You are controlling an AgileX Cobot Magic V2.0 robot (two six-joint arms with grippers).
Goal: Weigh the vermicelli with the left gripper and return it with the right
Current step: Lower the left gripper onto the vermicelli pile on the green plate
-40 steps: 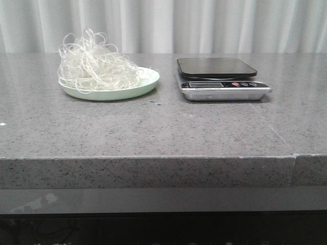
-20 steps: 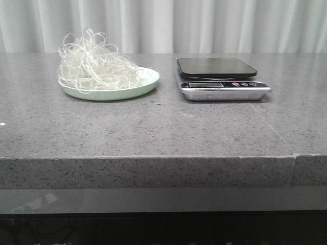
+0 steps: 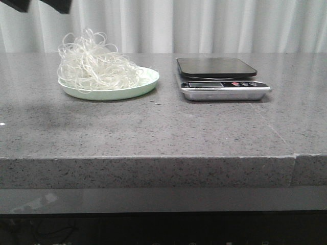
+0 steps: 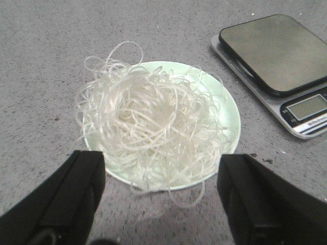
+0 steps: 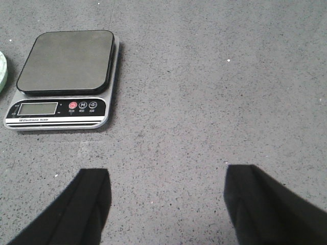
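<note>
One vermicelli (image 4: 153, 120) tangle, one plate (image 4: 231, 120), one scale (image 5: 64, 79); both end effectors (image 4: 161, 196) (image 5: 168, 204) spread, empty.

Tabletop (image 3: 153, 127) is grey speckled stone, matt, finely grainy. Vermicelli (image 4: 148, 120) is thin translucent whitish strands, slightly shiny. Plate (image 4: 230, 115) is pale green, smooth, likely plastic. Scale (image 5: 61, 81) has a shiny metal body and smooth dark platform. Left gripper (image 4: 161, 196) fingers (image 4: 76, 189) are matt black plastic.

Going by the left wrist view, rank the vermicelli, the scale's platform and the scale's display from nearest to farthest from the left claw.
1. Vermicelli, heaped on the plate ahead of the left claw.
2. Scale display, off to the side.
3. Scale platform, beyond the display.
</note>
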